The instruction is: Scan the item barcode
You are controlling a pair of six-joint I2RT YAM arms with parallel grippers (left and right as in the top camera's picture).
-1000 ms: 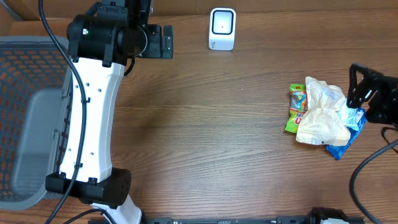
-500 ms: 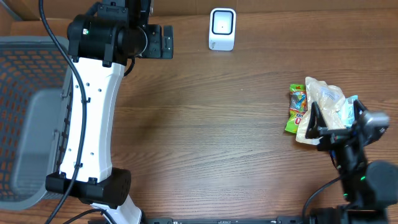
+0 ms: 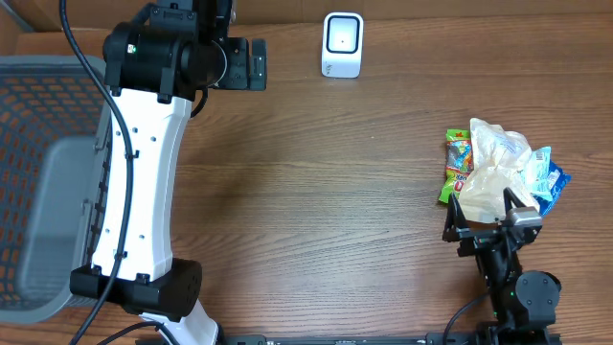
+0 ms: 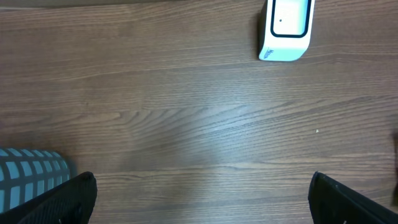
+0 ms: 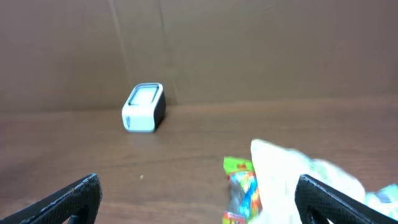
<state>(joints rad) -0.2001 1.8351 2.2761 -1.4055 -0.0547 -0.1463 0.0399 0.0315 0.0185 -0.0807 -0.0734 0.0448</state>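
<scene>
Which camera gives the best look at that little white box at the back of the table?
The overhead view: the white box is whole and sharp there. The left wrist view shows it bigger, but the top edge cuts it off. The right wrist view shows it whole, from the side, but blurred.

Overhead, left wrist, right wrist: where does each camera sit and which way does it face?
Overhead: above the table, looking straight down; shows the left arm, right arm, barcode scanner, snack packets, basket.
Left wrist: on the left arm, looking down at the wood; left fingers open at the bottom corners.
Right wrist: low, looking across the table at a cardboard wall; right fingers open.
Shared: all three show the scanner; overhead and right wrist show the packets.
</scene>
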